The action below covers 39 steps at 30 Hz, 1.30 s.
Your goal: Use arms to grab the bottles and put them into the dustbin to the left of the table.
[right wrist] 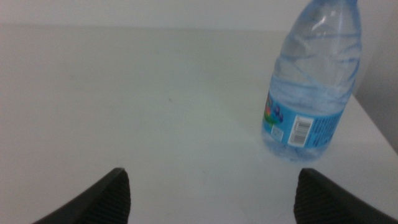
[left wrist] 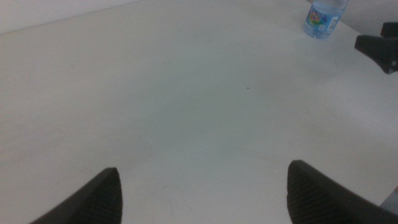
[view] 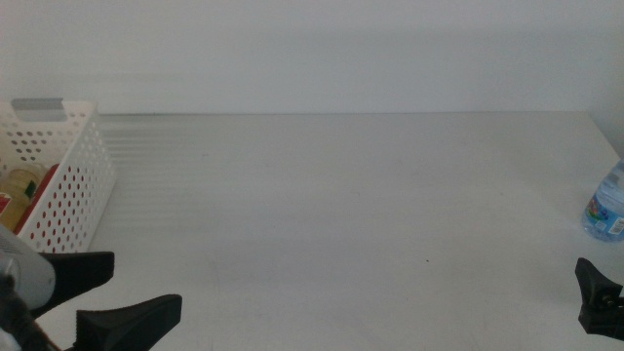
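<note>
Grippers wait with jaws spread and empty: the left gripper (view: 107, 292) at the table's (view: 341, 214) front left corner, the right gripper (view: 600, 297) at its front right. Just beyond the right one, a water bottle (view: 608, 207) stands upright at the right edge. Off the left edge, the white dustbin (view: 73, 185) holds a yellow bottle (view: 21, 183) and a red can (view: 43, 190).

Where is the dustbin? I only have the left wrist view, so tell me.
Observer: In the middle view the dustbin stands at the table's left side, just beyond the open left tool.
Operator: Report what's in it.
Observer: A bottle of yellow liquid and something red, probably the can.
Operator: Check the right tool.
Observer: The right tool is open, with the water bottle upright ahead of it, untouched.
</note>
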Each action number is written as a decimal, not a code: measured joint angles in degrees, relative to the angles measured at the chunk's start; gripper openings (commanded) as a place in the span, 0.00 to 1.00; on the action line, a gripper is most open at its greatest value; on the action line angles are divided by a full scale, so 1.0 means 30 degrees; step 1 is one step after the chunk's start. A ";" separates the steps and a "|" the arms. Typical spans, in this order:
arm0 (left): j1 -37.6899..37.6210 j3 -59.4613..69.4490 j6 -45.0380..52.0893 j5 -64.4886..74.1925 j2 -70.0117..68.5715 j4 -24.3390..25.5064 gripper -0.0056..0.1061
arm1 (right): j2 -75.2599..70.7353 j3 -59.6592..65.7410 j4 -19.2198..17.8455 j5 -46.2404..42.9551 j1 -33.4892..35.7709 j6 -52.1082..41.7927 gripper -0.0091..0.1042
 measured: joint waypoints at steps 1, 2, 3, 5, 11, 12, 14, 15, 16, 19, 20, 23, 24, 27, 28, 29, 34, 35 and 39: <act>0.0000 0.0000 0.0000 0.0000 0.0000 0.0000 0.80 | 0.0356 0.0000 0.0050 -0.0285 0.0000 0.0000 0.82; 0.0000 0.0000 0.0000 0.0000 0.0000 0.0000 0.80 | 0.0694 0.0000 0.0155 -0.0591 0.0000 0.0000 0.82; 0.0000 0.0000 0.0000 0.0000 0.0000 0.0000 0.80 | 0.1005 0.0000 0.0366 -0.1123 0.0000 0.0000 0.82; 0.0000 0.0000 0.0000 0.0000 0.0000 0.0000 0.80 | 0.1443 0.0000 0.1059 -0.2232 0.0000 0.0000 0.82; 0.0000 0.0000 0.0000 0.0000 0.0000 0.0000 0.80 | 0.2735 -0.0872 0.3926 -0.2899 0.0000 0.0000 0.82; 0.0000 0.0000 0.0000 0.0000 0.0000 0.0000 0.80 | 0.2986 -0.1312 0.4162 -0.2899 0.0000 0.0000 0.82; 0.0000 0.0000 0.0000 0.0000 0.0000 0.0000 0.80 | 0.3438 -0.2161 0.4270 -0.2899 0.0000 0.0000 0.82; 0.0000 0.0000 0.0000 0.0000 0.0000 0.0000 0.80 | 0.3619 -0.2646 0.4285 -0.2899 0.0000 -0.0017 0.82; 0.0000 0.0000 0.0000 0.0000 0.0000 0.0000 0.80 | 0.3755 -0.3110 0.4367 -0.2879 0.0000 -0.0199 0.82; 0.0000 0.0000 0.0000 0.0000 0.0000 0.0000 0.80 | 0.4024 -0.4431 0.4899 -0.1917 0.0000 -0.1160 0.82; 0.0000 0.0000 0.0000 0.0000 0.0000 0.0000 0.80 | 0.4098 -0.4734 0.5138 -0.1464 0.0000 -0.1481 0.82; 0.0000 0.0000 0.0000 0.0000 0.0000 0.0000 0.80 | 0.4389 -0.5666 0.6219 -0.0082 0.0000 -0.2666 0.82; 0.0000 0.0000 0.0000 0.0000 0.0000 0.0000 0.80 | 0.4438 -0.5983 0.6602 0.0338 0.0000 -0.3097 0.82; 0.0000 0.0000 0.0000 0.0000 0.0000 0.0000 0.80 | 0.4556 -0.6945 0.7603 0.1371 0.0000 -0.4244 0.82; 0.0000 0.0000 0.0000 0.0000 0.0000 0.0000 0.80 | 0.4561 -0.7257 0.7845 0.1711 0.0000 -0.4624 0.82; 0.0000 0.0000 0.0000 0.0000 0.0000 0.0000 0.80 | 0.4576 -0.7562 0.8005 0.2018 0.0000 -0.4944 0.82; 0.0000 0.0000 0.0000 0.0000 0.0000 0.0000 0.80 | 0.4576 -0.8673 0.8827 0.2982 0.0000 -0.6425 0.82; 0.0000 0.0000 0.0000 0.0000 0.0000 0.0000 0.80 | 0.4576 -0.8840 0.9089 0.2982 0.0000 -0.6722 0.82; 0.0000 0.0000 0.0000 0.0000 0.0000 0.0000 0.80 | 0.4657 -0.9413 0.9992 0.3046 0.0000 -0.7699 0.82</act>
